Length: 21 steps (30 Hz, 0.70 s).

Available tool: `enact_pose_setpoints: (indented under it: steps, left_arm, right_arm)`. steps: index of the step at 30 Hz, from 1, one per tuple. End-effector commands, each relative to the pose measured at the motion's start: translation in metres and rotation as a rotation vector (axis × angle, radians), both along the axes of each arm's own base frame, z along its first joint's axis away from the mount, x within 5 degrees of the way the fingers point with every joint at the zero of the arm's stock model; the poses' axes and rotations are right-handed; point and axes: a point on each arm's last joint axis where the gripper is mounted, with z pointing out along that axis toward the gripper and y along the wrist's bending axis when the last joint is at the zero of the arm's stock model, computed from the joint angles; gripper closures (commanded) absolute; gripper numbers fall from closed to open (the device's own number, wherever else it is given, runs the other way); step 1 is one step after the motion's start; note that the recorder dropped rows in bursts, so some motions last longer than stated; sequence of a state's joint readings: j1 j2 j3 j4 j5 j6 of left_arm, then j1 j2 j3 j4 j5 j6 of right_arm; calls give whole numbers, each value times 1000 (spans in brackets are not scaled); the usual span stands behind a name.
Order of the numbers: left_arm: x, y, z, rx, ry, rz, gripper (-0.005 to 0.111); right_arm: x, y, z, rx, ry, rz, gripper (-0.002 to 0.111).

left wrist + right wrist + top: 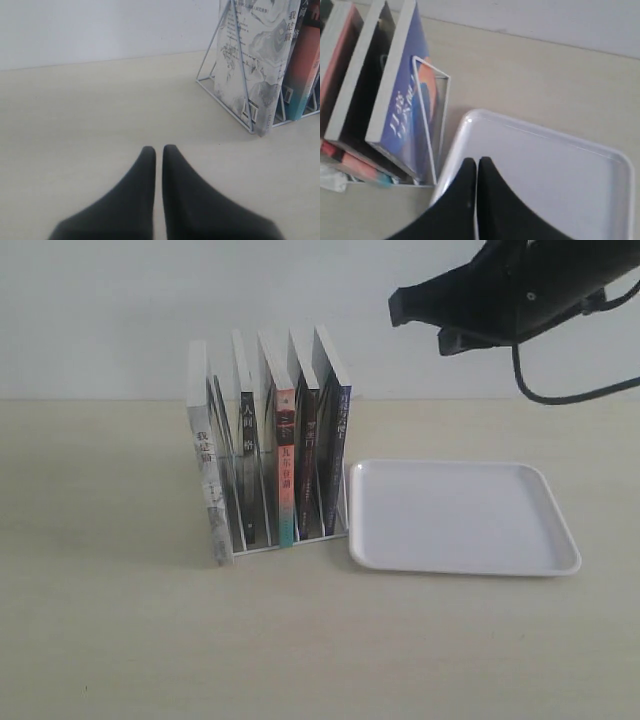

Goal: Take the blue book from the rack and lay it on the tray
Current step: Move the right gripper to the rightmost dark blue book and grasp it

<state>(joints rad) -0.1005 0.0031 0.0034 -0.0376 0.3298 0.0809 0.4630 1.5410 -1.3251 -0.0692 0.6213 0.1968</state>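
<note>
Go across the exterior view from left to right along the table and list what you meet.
Grey-and-white marbled book → first black-spined book → pink-to-teal-spined book → second black-spined book → blue book → tray.

blue book (340,445) in rack (303,537), tray (460,518) beside

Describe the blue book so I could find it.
On the table stands a white wire rack of five books, beside a white tray. The blue book is the end one nearest the tray, its cover dark blue with an orange patch; its neighbour's spine is black.
</note>
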Motion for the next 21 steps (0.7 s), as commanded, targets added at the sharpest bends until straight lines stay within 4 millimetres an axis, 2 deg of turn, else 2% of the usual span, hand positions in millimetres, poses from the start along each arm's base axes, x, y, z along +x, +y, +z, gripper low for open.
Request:
enact_pose_setpoints:
  steps: [1, 2, 4, 8, 14, 17, 21]
  left_arm:
    - [0, 0, 3, -7, -21, 2, 102]
    - [0, 0, 3, -7, -21, 2, 102]
    - [0, 0, 3, -7, -21, 2, 102]
    - [0, 0, 3, -7, -21, 2, 102]
    - [0, 0, 3, -7, -21, 2, 102]
    - [0, 0, 3, -7, -21, 2, 102]
    - [0, 0, 3, -7, -21, 2, 102]
  right_arm:
    - [29, 7, 0, 185, 102, 196, 108]
    - [37, 15, -3, 191, 144, 261, 108]
    - [46, 24, 0, 197, 136, 280, 108]
    - [57, 29, 15, 255, 127, 224, 105]
    - [60, 24, 19, 189, 102, 190, 59]
    - [62, 26, 12, 188, 133, 194, 60]
    - [62, 41, 3, 168, 139, 230, 61]
